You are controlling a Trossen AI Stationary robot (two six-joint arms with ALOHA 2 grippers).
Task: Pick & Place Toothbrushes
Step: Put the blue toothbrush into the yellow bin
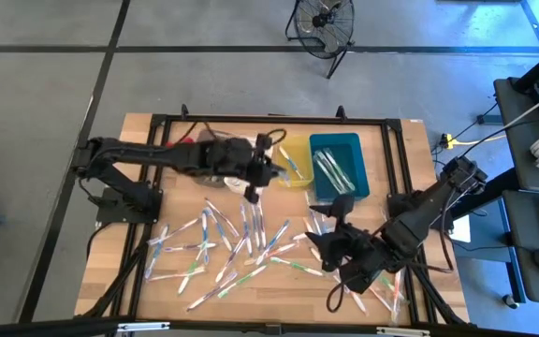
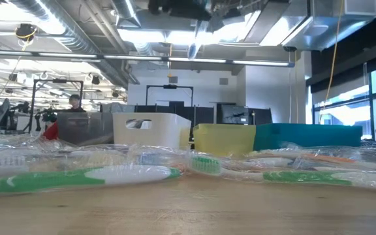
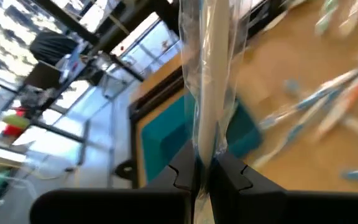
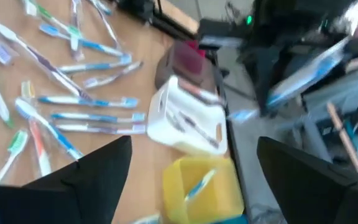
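Many wrapped toothbrushes [image 1: 223,245] lie scattered flat on the wooden table. My left gripper [image 1: 253,183] is raised over the bins at the table's far middle, shut on one toothbrush in a clear wrapper [image 3: 209,74]. That toothbrush also shows high in the low view [image 2: 194,42] and, blurred, in the right wrist view [image 4: 306,65]. My right gripper [image 1: 330,236] hovers open above the toothbrushes at the near right, with nothing between its fingers [image 4: 104,171]. My left gripper pinches the wrapped toothbrush by one end [image 3: 204,146] between its two fingers. The toothbrush runs on ahead of the fingers, along their line. It is lifted clear of the table, over the yellow bin.
A row of bins stands at the far side: grey [image 2: 83,127], white [image 4: 185,121], yellow [image 1: 293,165] and teal [image 1: 337,165], the last two holding a few toothbrushes. A red object [image 4: 188,59] sits by the grey bin. A black frame [image 1: 157,122] borders the table.
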